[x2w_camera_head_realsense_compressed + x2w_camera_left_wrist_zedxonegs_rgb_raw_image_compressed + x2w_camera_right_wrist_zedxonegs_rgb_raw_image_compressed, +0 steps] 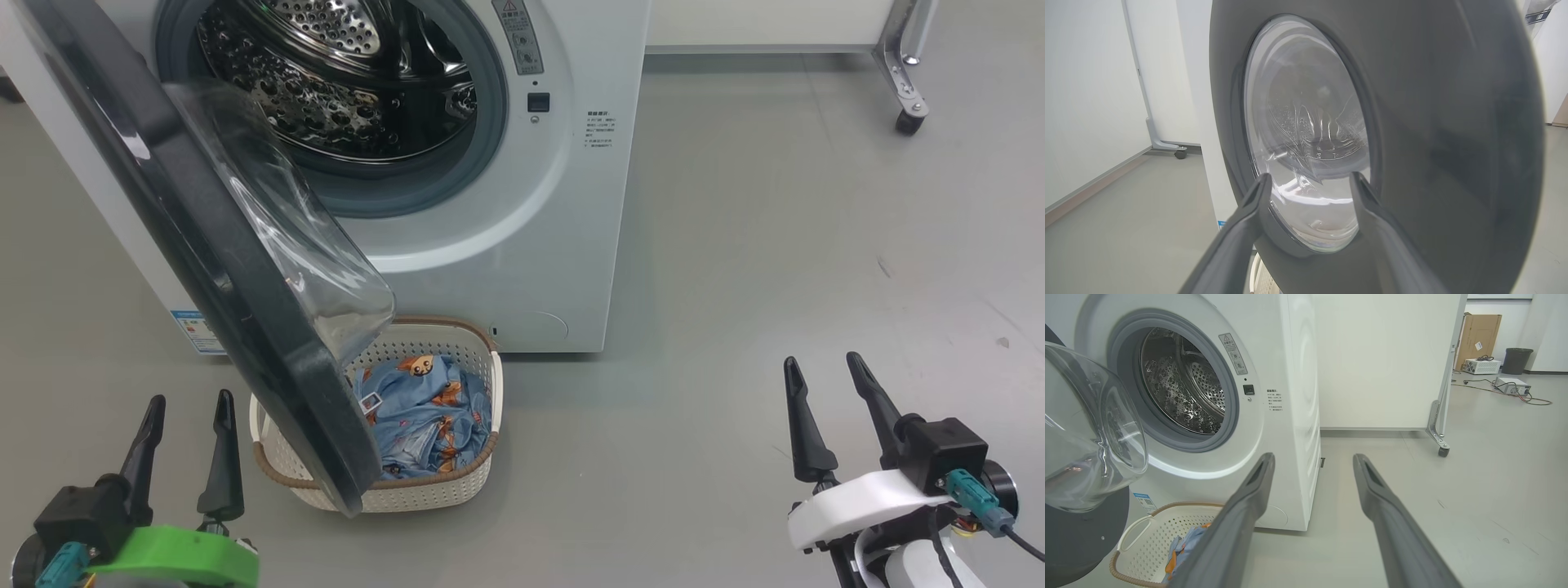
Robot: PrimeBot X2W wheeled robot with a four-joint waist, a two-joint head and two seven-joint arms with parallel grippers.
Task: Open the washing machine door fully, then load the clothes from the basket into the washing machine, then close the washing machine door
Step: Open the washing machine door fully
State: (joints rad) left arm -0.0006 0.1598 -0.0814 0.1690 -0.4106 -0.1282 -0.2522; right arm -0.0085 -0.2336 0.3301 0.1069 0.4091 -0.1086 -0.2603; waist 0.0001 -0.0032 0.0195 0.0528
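The left gripper has its two dark fingers spread with nothing between them. It is just beside the outer face of the washing machine door, and in the left wrist view the fingers frame the door's window. The right gripper is likewise spread and empty, over bare floor well apart from the machine. The door stands swung out, its clear glass bowl bulging toward the opening and its lower edge hanging over the left part of the basket. The basket sits on the floor against the foot of the washing machine. The clothes, light blue with orange-brown figures, lie bunched inside it. The perforated steel drum is exposed.
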